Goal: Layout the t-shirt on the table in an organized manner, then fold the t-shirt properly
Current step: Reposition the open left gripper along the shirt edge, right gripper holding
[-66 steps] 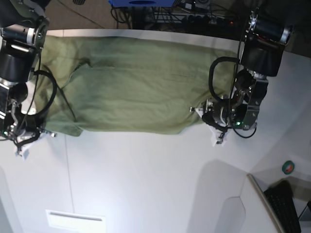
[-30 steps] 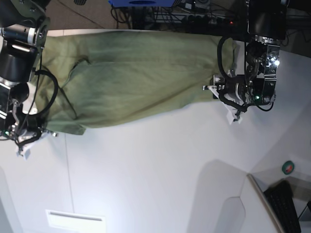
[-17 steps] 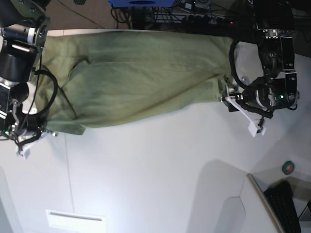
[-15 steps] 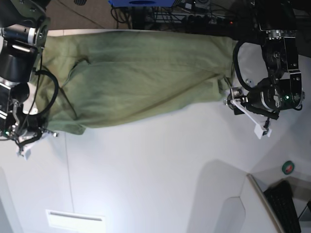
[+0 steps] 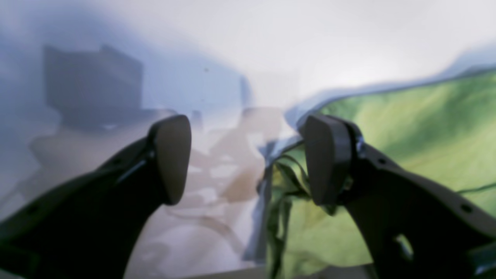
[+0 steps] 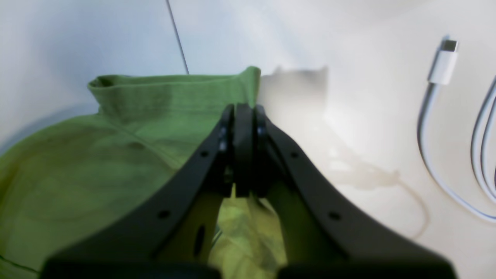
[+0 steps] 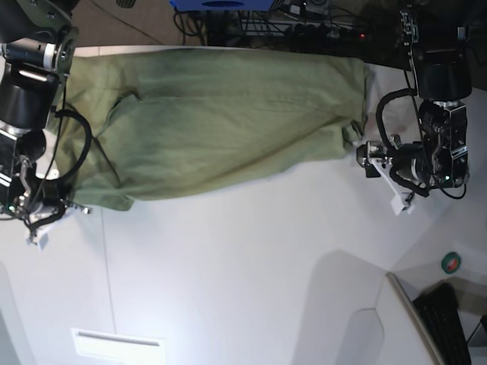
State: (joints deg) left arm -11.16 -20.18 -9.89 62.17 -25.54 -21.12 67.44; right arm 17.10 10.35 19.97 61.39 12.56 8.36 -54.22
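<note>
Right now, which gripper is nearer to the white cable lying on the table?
Right. The right gripper, shut on the t-shirt, has the white cable just beside it on the table. The left gripper hangs open at the shirt's opposite end.

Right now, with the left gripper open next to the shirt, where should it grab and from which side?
Probably the bunched corner of the shirt beside the left gripper, coming in from the bare table side. That edge is gathered and lifted in folds, so the jaws can close around it. The flat cloth further in gives them little to pinch.
</note>
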